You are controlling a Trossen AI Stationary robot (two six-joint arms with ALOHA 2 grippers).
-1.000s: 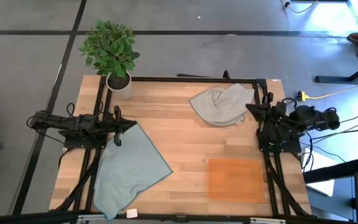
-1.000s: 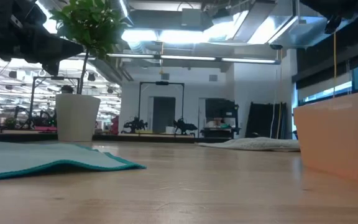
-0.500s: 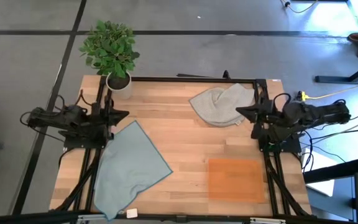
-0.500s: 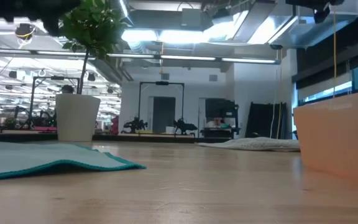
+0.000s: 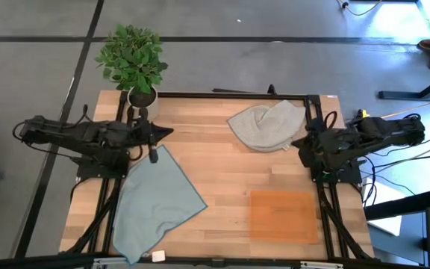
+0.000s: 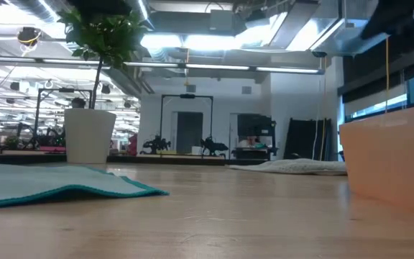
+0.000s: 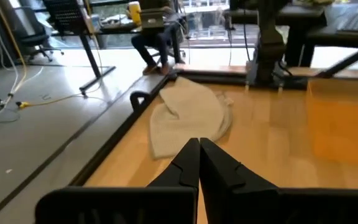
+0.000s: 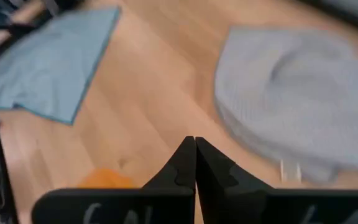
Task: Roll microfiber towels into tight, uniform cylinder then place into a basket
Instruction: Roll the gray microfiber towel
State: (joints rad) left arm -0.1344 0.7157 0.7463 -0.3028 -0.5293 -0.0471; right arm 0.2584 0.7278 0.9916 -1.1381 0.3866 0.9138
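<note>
My left gripper (image 5: 169, 133) hangs closed and empty just past the far corner of the blue towel (image 5: 155, 200), which lies spread flat on the left side of the desk (image 5: 222, 161). My right gripper (image 5: 298, 144) is also pressed together with nothing in it, beside the near edge of the grey towel (image 5: 266, 125), which sits in a rumpled heap near the far right of the desk. The basket (image 5: 282, 215) is at the near right, well apart from both towels and with nothing in it.

I judge the rolling has not begun. The blue towel looks the easier start, being already flat. To do it well I would open a gripper before coming down, take one edge low against the wood, and turn it over snugly so the first wrap is firm; a loose first turn would likely give a fat, uneven roll. The grey towel will probably need spreading out first.

The desk is pale planked wood in a dark frame, with a potted plant (image 5: 134, 66) at its far left corner. Beyond lies a grey floor with cables; the left wrist view shows someone seated (image 7: 157, 34) at another desk.
</note>
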